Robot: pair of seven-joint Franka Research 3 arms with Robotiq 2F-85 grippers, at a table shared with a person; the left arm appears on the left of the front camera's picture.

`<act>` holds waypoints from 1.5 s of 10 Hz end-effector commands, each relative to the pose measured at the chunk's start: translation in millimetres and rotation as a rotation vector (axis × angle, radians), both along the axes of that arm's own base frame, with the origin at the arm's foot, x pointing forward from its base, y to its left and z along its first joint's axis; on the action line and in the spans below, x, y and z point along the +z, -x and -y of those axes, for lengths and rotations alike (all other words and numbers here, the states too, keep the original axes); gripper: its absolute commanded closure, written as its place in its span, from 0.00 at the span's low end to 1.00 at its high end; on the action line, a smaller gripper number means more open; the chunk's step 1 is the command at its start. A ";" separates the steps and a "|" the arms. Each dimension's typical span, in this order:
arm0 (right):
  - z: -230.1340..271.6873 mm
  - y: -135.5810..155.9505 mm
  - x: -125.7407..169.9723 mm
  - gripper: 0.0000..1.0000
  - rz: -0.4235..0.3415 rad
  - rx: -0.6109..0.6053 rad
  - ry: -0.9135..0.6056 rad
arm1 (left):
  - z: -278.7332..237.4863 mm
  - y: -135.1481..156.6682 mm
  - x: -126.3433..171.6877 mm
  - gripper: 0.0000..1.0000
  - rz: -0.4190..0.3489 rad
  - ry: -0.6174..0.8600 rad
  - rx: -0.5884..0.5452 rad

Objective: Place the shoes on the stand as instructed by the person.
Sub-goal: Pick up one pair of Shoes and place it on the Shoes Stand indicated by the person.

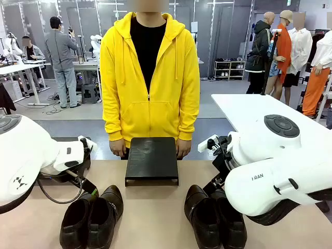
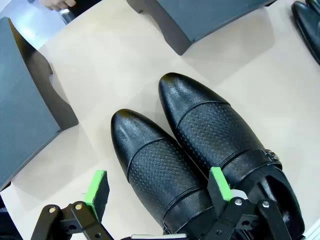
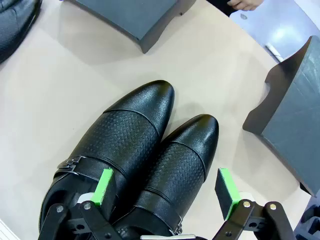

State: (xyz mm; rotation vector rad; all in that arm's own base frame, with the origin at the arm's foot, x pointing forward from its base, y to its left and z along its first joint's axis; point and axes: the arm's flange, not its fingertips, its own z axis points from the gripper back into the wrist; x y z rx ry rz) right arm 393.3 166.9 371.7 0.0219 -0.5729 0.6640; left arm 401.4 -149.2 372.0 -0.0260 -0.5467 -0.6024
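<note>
Right under the left gripper [image 2: 159,185], the left pair of shoes [image 2: 200,135] sits on the tan table [image 2: 115,65], toes pointing away from the fingers. The gripper's jaws are spread as wide as they go and hold nothing. One green pad [image 2: 96,189] hangs just outside the outer shoe and the other is over the near edge of the inner shoe, so the outer shoe lies between them. Whether either pad touches leather I cannot tell. The right gripper [image 3: 166,189] is set the same way over the right pair of shoes [image 3: 145,145]: jaws fully apart, empty, one pad above the strap of the inner shoe, the other clear of the outer shoe's side. In each pair the two glossy black shoes lie side by side, touching. Beyond the left fingertips and off to the outer side stands the dark grey left stand [image 2: 25,100]; the right stand [image 3: 295,110] sits likewise past the right fingertips. Farther ahead of both sets of jaws, between the two pairs, is the middle stand [image 1: 151,158]. Just behind it, at the table's far edge, the person [image 1: 150,78] in the yellow hoodie faces the arms, hands low behind the stand.
</note>
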 end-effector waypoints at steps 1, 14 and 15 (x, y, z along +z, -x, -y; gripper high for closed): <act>0.0 0.0 0.0 0.00 0.000 0.000 0.000 | 0.2 0.1 0.0 0.00 0.000 0.000 0.000; 11.9 -1.3 50.4 0.00 -0.050 0.051 -0.063 | -12.7 -3.9 51.7 0.00 -0.064 0.039 -0.033; 15.5 -3.0 66.7 0.00 -0.044 0.059 -0.070 | -20.7 -2.2 66.9 0.00 -0.126 0.105 -0.048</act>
